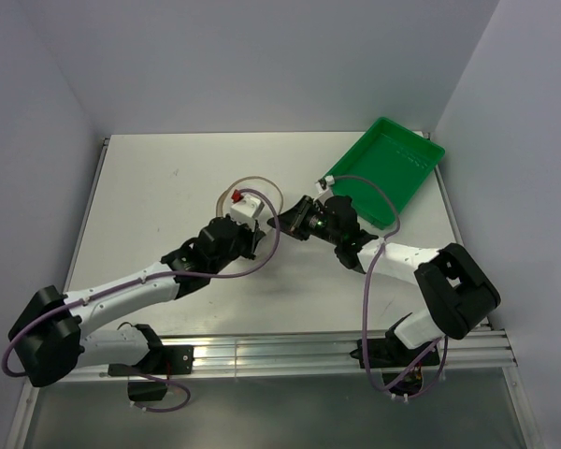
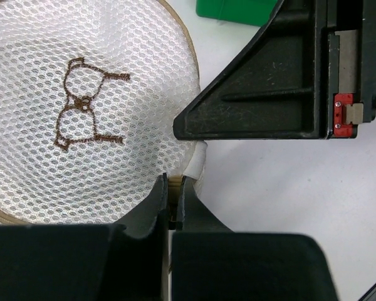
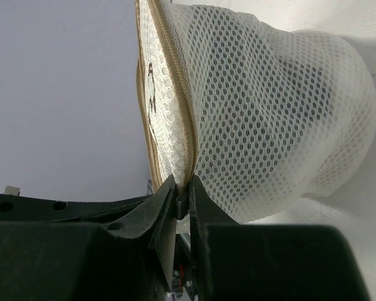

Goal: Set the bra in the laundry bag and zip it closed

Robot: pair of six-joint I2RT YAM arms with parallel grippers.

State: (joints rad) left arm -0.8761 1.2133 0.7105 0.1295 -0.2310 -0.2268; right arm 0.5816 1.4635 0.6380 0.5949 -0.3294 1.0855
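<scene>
1. Round white-mesh laundry bag [image 3: 269,113] is held up over mid-bench [image 1: 168,178] between both arms; the floppy black bra [image 3: 263,132] shows dark inside it.
2. Right gripper [image 3: 183,191]: jaws clenched on the tan zip seam [image 3: 187,125], which runs straight ahead.
3. Left gripper [image 2: 172,188]: jaws clamped on the bag's rim edge.

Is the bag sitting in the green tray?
No, the grippers hold the bag above the white table, well left of the tray.

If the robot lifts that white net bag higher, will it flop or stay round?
Probably floppy: the laundry bag is thin see-through mesh that bulges unevenly. Its tan zipper rim looks firmer, so that ring may keep its shape. It likely feels light: only a dark shape shows inside.
</scene>
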